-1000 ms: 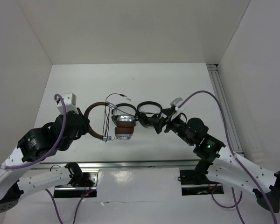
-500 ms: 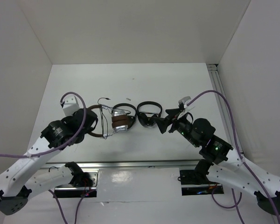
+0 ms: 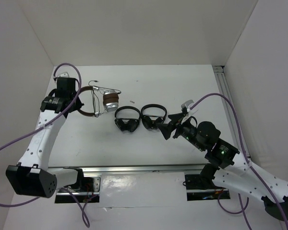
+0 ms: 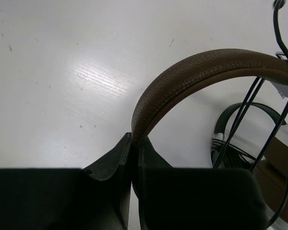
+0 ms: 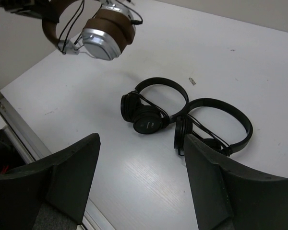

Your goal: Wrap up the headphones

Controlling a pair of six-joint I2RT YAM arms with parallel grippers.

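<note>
The headphones (image 3: 109,100) are at the far left of the worktop (image 3: 149,79), gripped by the brown headband (image 4: 192,72) and apparently lifted clear of the surface. In the right wrist view the two ear cups (image 5: 103,38) hang pressed together, silver shell outward and brown pads between them, with thin wire yokes running up to the band. The dark cable (image 3: 95,94) loops loosely beside the cups and across the band's opening; its small plug end sticks out just past the band.

The left end effector (image 4: 134,146) is clamped tight on the headband, both fingers pinching the middle of the band, as its own camera shows.

To the right of the headphones and well apart from them, two small black headphones lie flat on the worktop, side by side and almost touching: one (image 3: 127,120) nearer the middle, the other (image 3: 153,117) to its right. A tiny pale scrap (image 3: 133,101) lies on the worktop beyond them.

The right end effector (image 3: 169,125) hangs just right of the black pair with its fingers spread wide, holding nothing.
</note>
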